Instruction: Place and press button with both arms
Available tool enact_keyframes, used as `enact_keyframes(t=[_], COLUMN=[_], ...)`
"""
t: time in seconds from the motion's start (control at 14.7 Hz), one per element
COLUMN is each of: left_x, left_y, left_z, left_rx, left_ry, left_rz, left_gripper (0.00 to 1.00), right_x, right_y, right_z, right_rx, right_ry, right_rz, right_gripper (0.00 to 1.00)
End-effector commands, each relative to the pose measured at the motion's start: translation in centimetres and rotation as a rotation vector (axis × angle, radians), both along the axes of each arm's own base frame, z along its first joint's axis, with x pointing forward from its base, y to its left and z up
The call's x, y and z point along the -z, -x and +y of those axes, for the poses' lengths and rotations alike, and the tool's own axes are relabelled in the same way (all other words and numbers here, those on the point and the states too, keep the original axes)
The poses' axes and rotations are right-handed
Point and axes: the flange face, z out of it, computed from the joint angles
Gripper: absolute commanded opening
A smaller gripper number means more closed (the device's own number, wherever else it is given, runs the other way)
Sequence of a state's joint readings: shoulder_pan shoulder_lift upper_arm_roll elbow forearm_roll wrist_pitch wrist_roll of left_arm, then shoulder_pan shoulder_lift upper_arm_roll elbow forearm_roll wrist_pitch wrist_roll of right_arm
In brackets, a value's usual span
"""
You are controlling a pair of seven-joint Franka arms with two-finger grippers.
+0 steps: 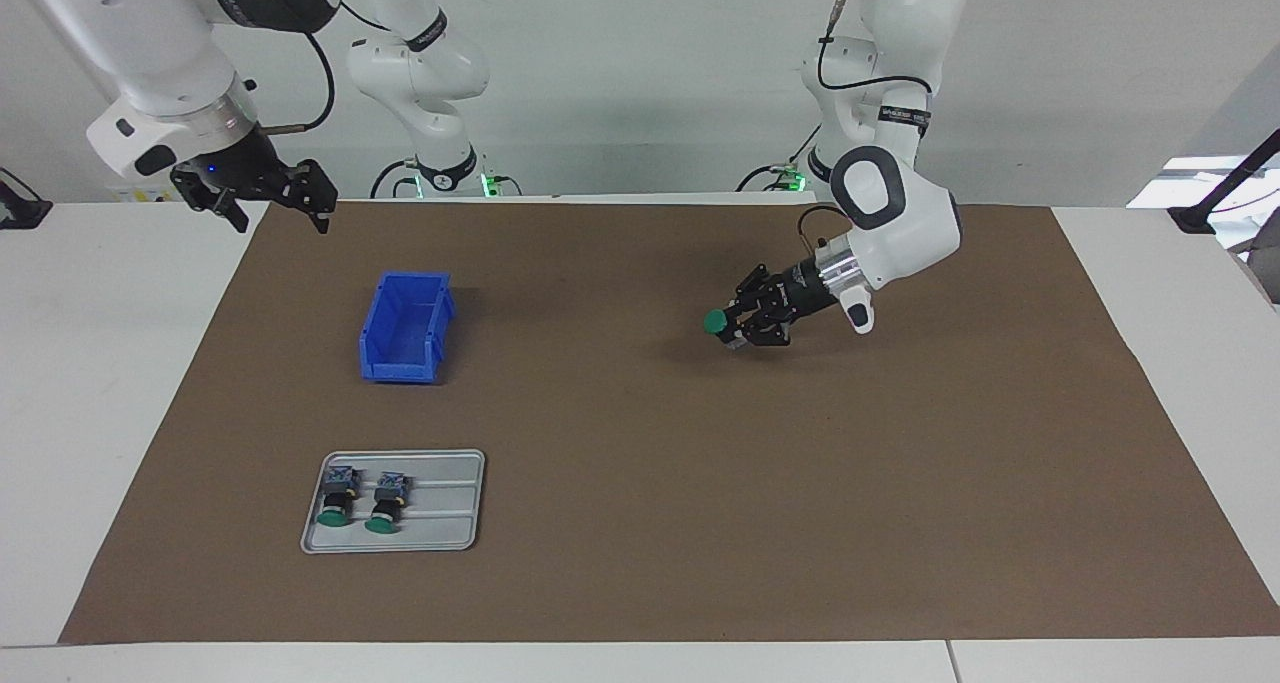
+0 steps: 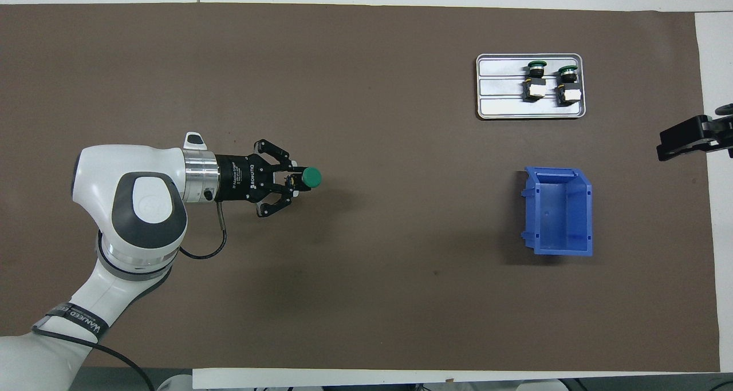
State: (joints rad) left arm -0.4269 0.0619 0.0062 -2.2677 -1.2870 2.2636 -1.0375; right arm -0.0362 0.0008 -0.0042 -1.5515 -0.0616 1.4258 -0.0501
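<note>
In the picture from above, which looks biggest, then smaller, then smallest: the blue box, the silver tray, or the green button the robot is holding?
1. Silver tray and blue box: they look about alike, so I won't rank them.
2. Green button, held in the left gripper: clearly the smallest, though being held up may make it look a bit bigger.

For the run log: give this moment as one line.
left hand: holds button over mat | right hand: open, waiting | tray: two buttons | bin: empty

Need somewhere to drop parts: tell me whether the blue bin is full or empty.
Empty. The blue bin shows only its bare blue floor from overhead, and the facing view shows nothing inside either.
</note>
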Motion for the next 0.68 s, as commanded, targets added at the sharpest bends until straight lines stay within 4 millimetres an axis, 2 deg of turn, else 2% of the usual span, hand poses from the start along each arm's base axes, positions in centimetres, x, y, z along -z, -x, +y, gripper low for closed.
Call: enact_keyframes(t=[0.0,0.2,0.27,0.41,0.61], left_x=[1.2,3.3,4.6,5.5,7.4], left_y=[1.1,1.4,1.5,1.6,2.9], left_z=[2.5,3.2,3.8,3.8,4.0], left_rx=[-0.011,-0.007,-0.016,-0.028,-0.051], left_ry=[0.067,0.122,0.139,0.166,0.236], left_rz=[-0.024,-0.03,-0.046,-0.068,-0.079], left_gripper=[0.01,0.01,0.01,0.01,0.01], right_x=[0.0,0.0,0.0,0.0,0.0], right_y=[0.6,0.6,0.6,0.6,0.6], right_z=[-0.1,-0.1,-0.1,-0.1,-0.1], right_rx=[-0.009,-0.01,-0.01,-0.01,-0.01], right_ry=[-0.005,-0.005,-0.005,-0.005,-0.005], right_rz=[0.004,0.004,0.004,0.004,0.004], right_gripper=[0.99,0.99,0.99,0.99,0.99])
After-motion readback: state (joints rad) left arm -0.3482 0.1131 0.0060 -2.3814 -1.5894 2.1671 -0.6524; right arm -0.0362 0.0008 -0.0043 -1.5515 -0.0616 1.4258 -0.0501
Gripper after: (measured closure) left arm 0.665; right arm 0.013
